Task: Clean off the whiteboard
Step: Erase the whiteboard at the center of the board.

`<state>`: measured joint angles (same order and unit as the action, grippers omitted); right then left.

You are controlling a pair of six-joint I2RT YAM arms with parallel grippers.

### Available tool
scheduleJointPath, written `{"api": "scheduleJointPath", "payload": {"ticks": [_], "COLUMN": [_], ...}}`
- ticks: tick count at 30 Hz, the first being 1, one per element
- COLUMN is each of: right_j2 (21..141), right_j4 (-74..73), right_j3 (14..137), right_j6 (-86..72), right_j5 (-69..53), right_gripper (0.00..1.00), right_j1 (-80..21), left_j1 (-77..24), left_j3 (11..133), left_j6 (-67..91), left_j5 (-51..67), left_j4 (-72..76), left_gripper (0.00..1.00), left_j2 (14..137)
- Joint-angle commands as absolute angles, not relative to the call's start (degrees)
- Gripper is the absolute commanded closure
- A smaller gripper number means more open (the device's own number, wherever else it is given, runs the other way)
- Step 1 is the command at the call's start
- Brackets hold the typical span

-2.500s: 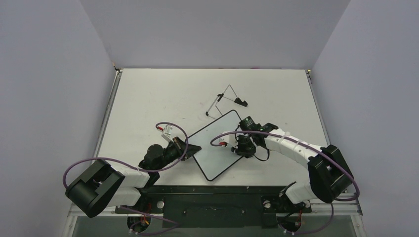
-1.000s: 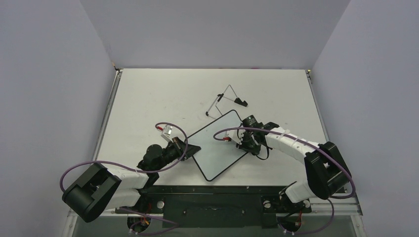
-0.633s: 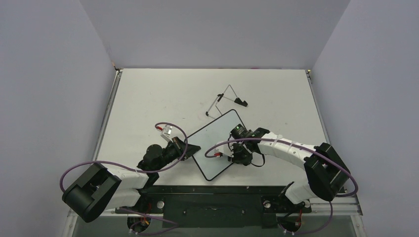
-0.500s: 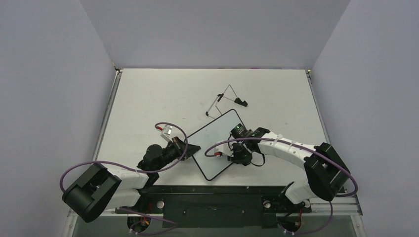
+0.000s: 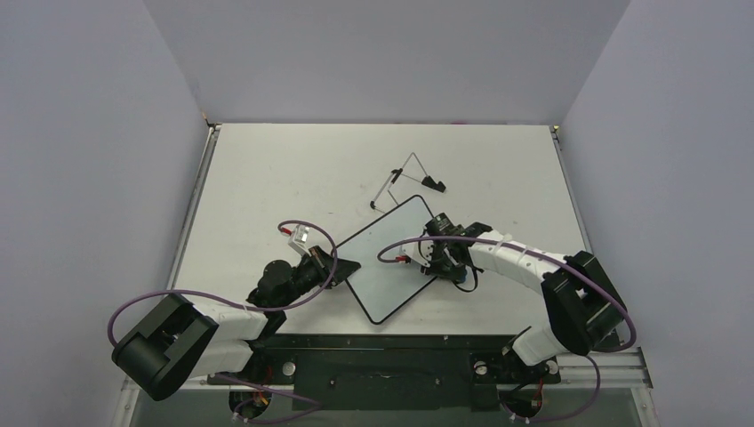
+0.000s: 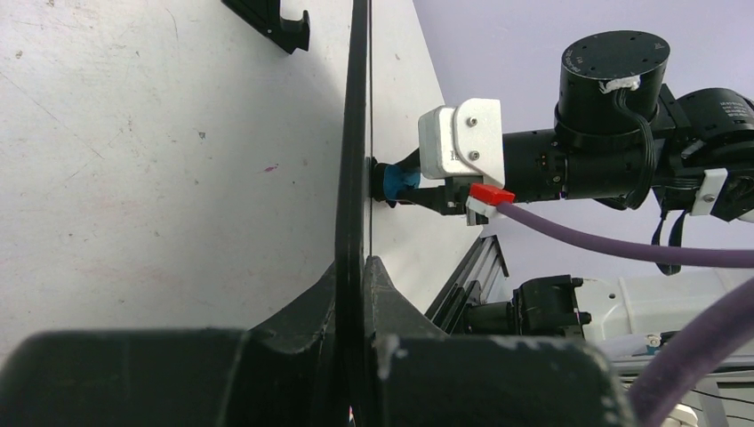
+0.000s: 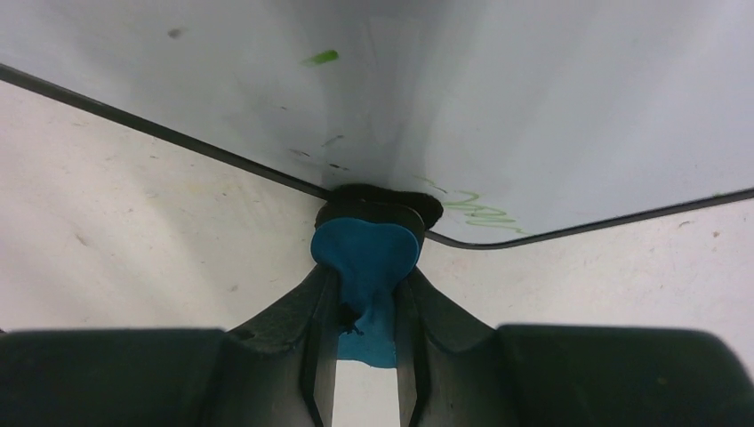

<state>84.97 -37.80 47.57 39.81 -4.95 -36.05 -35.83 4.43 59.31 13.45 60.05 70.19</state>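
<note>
The whiteboard (image 5: 384,265), white with a thin black frame, lies slanted on the table. My left gripper (image 5: 342,267) is shut on its left corner. In the left wrist view the whiteboard (image 6: 356,133) shows edge-on, running straight up from between the jaws of the left gripper (image 6: 356,267). My right gripper (image 5: 440,258) is shut on a blue eraser (image 7: 366,253), which presses on the board beside its right edge. Green marks (image 7: 480,213) remain on the whiteboard (image 7: 498,98) right next to the eraser, and a small green dash (image 7: 320,58) lies farther in.
A thin wire easel stand (image 5: 400,182) with black feet lies just beyond the board's far corner. One of its feet (image 6: 276,22) shows in the left wrist view. The white table (image 5: 284,178) has a wall on each side.
The right gripper swept the eraser a short way nearer along the board's right edge, then back. The left gripper and the board stayed put.
</note>
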Motion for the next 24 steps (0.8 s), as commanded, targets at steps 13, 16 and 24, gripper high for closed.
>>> {"api": "scheduleJointPath", "payload": {"ticks": [13,16,24], "right_j2": [85.61,86.66,84.31], "right_j4": [-35.45,-32.18,-35.96], "right_j3": [55.01,55.43,50.66], "right_j6": [38.76,35.46,39.77], "right_j5": [-11.86,-6.6,-13.26], "right_gripper": [1.0,1.0,1.0], "right_j1": [-46.66,-41.82,-40.93], "left_j1": [-35.97,-36.02,-36.04], "left_j3": [7.54,7.75,7.79], "left_j6": [61.52,61.52,61.64], "left_j5": [16.7,16.74,17.15], "left_j4": [70.2,69.91,71.55], "left_gripper": [1.0,1.0,1.0], "left_j2": [71.51,71.61,73.23]}}
